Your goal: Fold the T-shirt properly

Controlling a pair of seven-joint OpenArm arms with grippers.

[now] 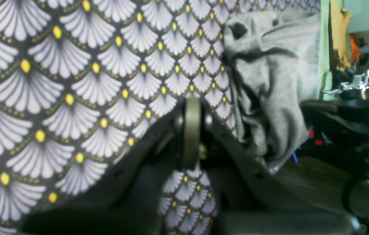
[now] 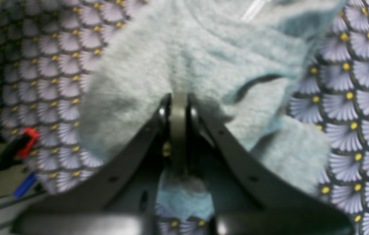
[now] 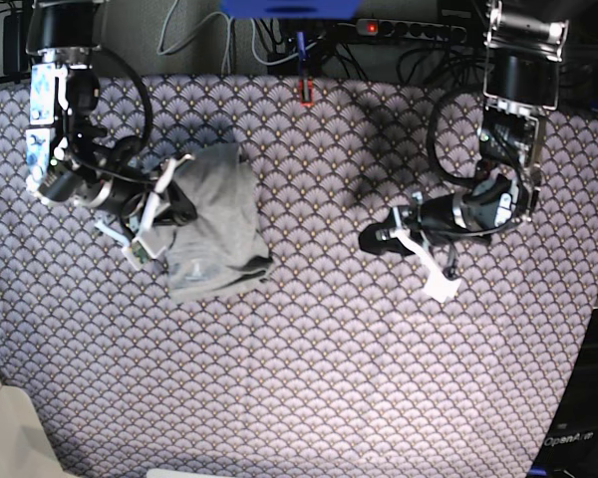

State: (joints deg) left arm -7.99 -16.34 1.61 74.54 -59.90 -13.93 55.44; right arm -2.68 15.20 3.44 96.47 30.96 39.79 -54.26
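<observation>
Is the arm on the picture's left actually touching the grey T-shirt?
Touching. In the right wrist view the right gripper is closed on the T-shirt, with fabric between its fingers.

arms (image 3: 508, 119): black, silver housings | cables: black loops | end effector (image 3: 379, 239): black

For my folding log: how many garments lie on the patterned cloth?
1: the grey T-shirt, bunched at the base view's left, beside the right gripper. Nothing else shows.
</observation>
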